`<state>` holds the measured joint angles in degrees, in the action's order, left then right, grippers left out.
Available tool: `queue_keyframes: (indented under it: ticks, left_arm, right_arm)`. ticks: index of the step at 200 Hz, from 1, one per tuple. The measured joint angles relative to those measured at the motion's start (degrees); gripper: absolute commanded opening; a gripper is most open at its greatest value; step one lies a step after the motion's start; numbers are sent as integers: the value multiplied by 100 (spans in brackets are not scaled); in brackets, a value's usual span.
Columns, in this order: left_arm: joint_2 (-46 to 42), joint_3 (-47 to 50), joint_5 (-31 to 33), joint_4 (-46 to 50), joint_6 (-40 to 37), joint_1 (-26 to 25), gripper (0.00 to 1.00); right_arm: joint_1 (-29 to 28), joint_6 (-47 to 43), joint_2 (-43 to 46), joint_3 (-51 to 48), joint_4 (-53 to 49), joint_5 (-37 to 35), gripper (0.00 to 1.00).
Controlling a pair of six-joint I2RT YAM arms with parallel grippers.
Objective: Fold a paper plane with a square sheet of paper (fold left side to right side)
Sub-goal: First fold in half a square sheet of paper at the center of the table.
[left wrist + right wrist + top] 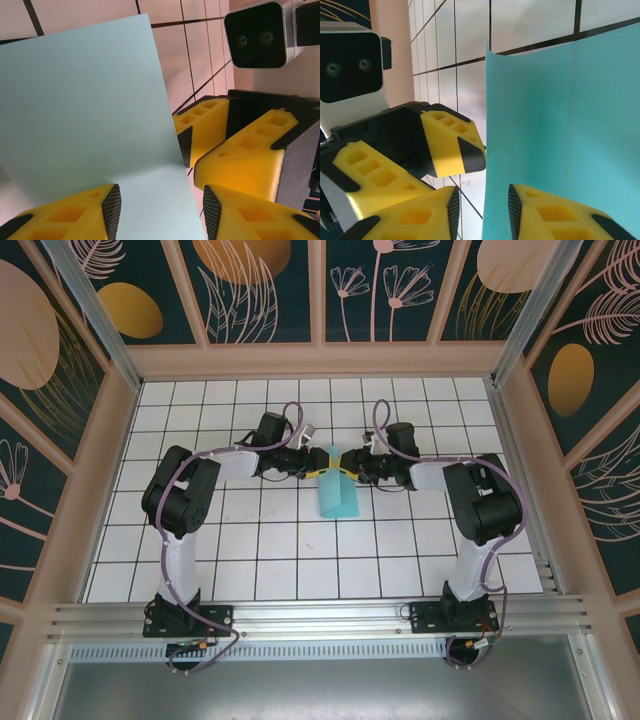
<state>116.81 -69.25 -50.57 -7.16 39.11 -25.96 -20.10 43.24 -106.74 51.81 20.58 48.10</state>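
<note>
One fold is under way and nothing beyond it shows. The thin light-turquoise square sheet of paper (336,498) sits near the middle of the white grid-tiled table (200,560), between the two arms. From above it reads as a strip narrower than a full square, with part of it lifted off the tiles. In the left wrist view a large flap stands up steeply from a flatter part below, bent along a soft line rather than a pressed crease. The left pincer (160,207) is spread, and the sheet passes through the gap between its yellow fingers without being nipped. The right pincer (482,207) is likewise spread, with the sheet's edge standing in its gap. The two face each other across the sheet, tips near each other. By my reading the left-to-right fold is only half made: the flap has to be laid over, the edges matched and the crease pressed flat. No pointed nose, wing folds or ridged creases show, so most of the folding lies ahead.
</note>
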Motion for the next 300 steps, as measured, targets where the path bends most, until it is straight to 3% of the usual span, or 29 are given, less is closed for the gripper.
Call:
queue_keyframes:
  ticks: [33,67,133,249,300]
  left_arm:
    - [-9,0,2,0,-2,0,53]
    - [-153,0,192,122,-107,0,56]
    - [-820,153,1532,793,-588,0,55]
    - [-140,-63,2138,1270,-498,-417,49]
    - [17,-245,2260,1405,-501,-455,47]
  right_arm:
    - [-37,-98,-37,52,-96,-17,5]
    - [-24,-280,-37,157,-455,-186,3]
    - [120,-654,-37,188,-1003,-568,4]
    - [127,-844,-37,188,-1266,-804,12]
    - [149,-962,-7,188,-1462,-916,34]
